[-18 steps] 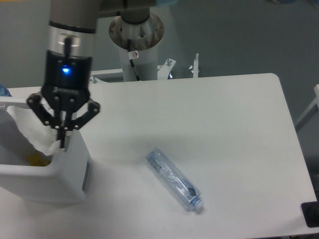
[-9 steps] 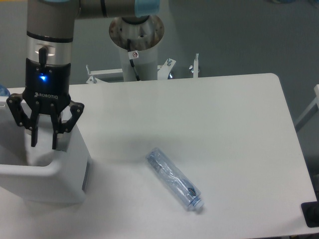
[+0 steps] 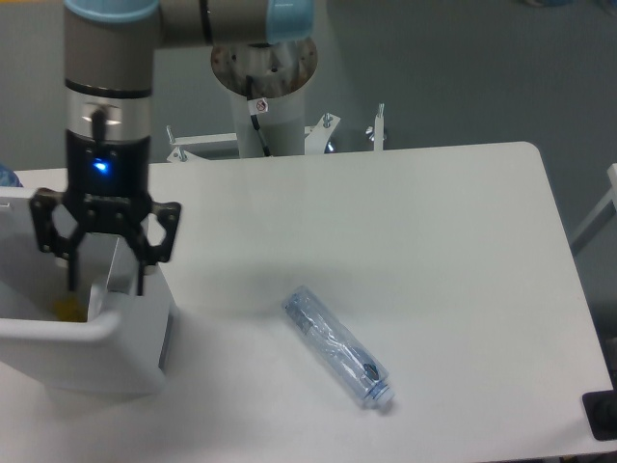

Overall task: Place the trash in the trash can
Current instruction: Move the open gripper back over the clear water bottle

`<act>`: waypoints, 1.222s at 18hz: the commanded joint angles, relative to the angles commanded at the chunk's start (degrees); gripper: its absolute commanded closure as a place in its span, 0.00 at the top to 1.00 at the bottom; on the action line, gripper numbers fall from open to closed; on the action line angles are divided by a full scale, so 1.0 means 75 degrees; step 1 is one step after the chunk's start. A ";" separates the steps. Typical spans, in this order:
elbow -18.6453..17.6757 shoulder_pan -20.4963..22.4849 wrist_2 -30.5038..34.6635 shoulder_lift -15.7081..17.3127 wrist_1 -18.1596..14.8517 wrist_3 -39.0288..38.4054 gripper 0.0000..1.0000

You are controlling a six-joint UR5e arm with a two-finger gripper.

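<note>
The white trash can [image 3: 58,333] stands at the table's left edge, cut off by the frame. My gripper [image 3: 106,280] hangs over its open top near the right wall, fingers spread wide and open, nothing between them. One piece of trash, a clear bluish crushed bottle [image 3: 337,347], lies on its side on the table right of the can, well apart from the gripper. The small wrapper does not show; a yellowish patch [image 3: 66,310] is visible inside the can.
The arm's grey base column [image 3: 265,87] rises behind the table's back edge. A grey flap [image 3: 166,338] is on the can's right side. The table's right edge runs down at the far right.
One second ago the gripper was shut on a white crumpled wrapper over the can. It has opened, the wrapper is gone from the fingers, and the gripper shifted slightly. The bottle has not moved.
</note>
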 joint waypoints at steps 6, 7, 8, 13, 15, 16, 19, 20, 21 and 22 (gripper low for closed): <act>-0.0258 0.1442 -0.0047 -0.0304 0.0012 0.0035 0.73; -0.0316 0.1618 -0.0035 -0.0351 0.0012 0.0070 0.78; -0.0340 0.1747 -0.0024 -0.0468 0.0012 0.0094 0.80; -0.0363 0.2147 0.0035 -0.1147 0.0047 0.0280 0.87; -0.0375 0.2217 0.0186 -0.1312 0.0024 0.0293 0.92; -0.0398 0.2217 0.0338 -0.1359 0.0023 0.0293 0.93; -0.0387 0.2217 0.0609 -0.1581 0.0035 0.0305 1.00; -0.0364 0.2217 0.0609 -0.1675 0.0024 0.0305 1.00; -0.0329 0.2217 0.0609 -0.1780 0.0012 0.0305 1.00; -0.0305 0.2217 0.0621 -0.1897 0.0012 0.0316 1.00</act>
